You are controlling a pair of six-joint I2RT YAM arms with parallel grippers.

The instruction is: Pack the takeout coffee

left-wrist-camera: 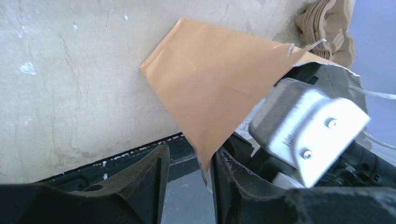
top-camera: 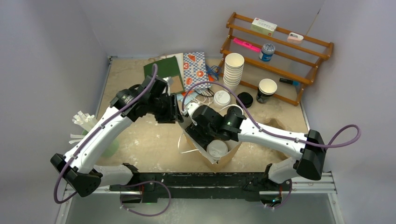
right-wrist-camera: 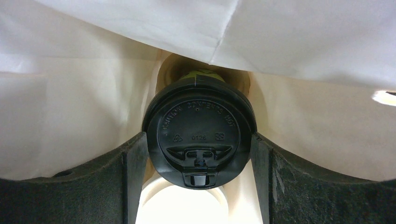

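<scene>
Bag walls (right-wrist-camera: 93, 107) crowd the right tool (right-wrist-camera: 198, 150) gripping the black-lidded cup (right-wrist-camera: 198, 123).

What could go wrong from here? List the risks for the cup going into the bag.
1. The right gripper pinches the black-lidded cup only at its lid rim, so the lid may pop off or slip.
2. The white-lidded cup sits close by inside the paper bag. The lowered cup could land on it or tip it.
3. The left gripper has its jaws apart around the bag's corner, so the mouth may sag shut.
</scene>
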